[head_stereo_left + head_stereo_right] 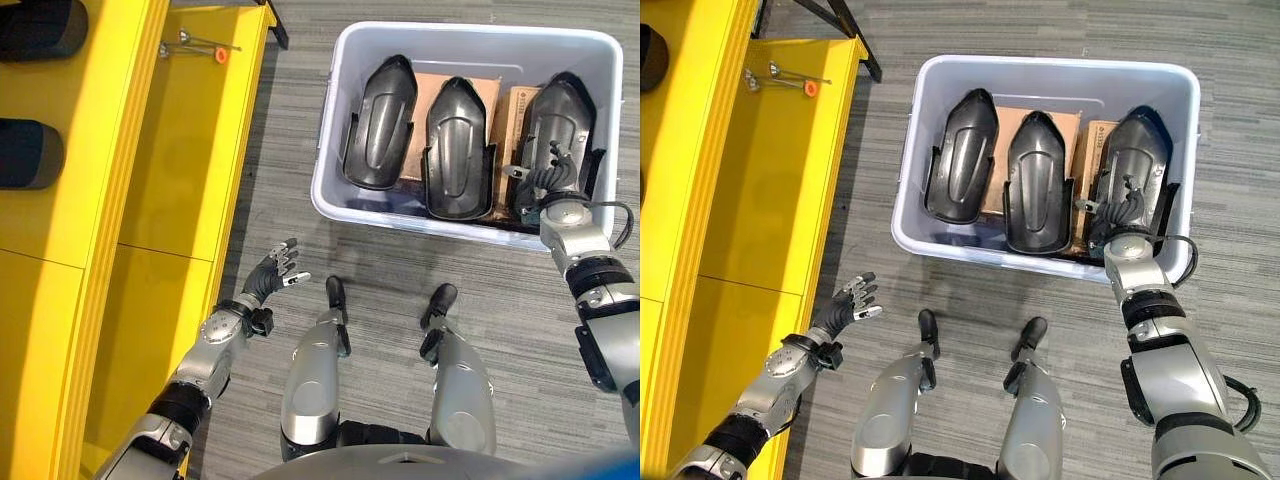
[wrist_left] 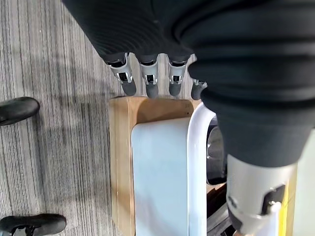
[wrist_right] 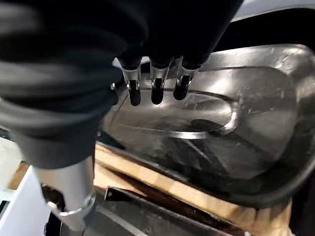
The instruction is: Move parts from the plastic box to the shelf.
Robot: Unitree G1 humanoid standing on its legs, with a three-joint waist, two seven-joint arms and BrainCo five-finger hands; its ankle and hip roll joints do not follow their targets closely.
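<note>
- Three dark moulded parts lie side by side in the plastic box (image 1: 330, 190), resting on cardboard sheets (image 1: 435, 95), each with its long axis running from the box's near wall to its far wall.
- Nearest the robot's right side, the rightmost part (image 1: 1140, 160) is the one under the right hand (image 1: 1125, 210), which hangs over its near end.
- In the right wrist view, the fingers (image 3: 155, 91) point down at the glossy shell of that part (image 3: 221, 142), straight and relaxed, not closed on anything; whether the tips touch the shell cannot be told.
- The part lies straight ahead of and just below the right hand, lengthwise along the hand's reach, so the grasp will probably have to close across the narrow width near this end.
- The middle part (image 1: 460, 140) and the left part (image 1: 382, 120) sit untouched, just beside one another.
- The left hand (image 1: 272, 275) hovers over the grey carpet, between the box and the yellow shelf (image 1: 180, 180), its fingers loosely spread and holding nothing.
- The shelf stands well apart from the box, on the robot's left, with two dark parts (image 1: 30, 152) already on an upper level and a small metal tool with an orange tip (image 1: 205, 45) on a board at its far end.
- The right arm is clearly the nearer one to the load; the left is nearer the shelf.
</note>
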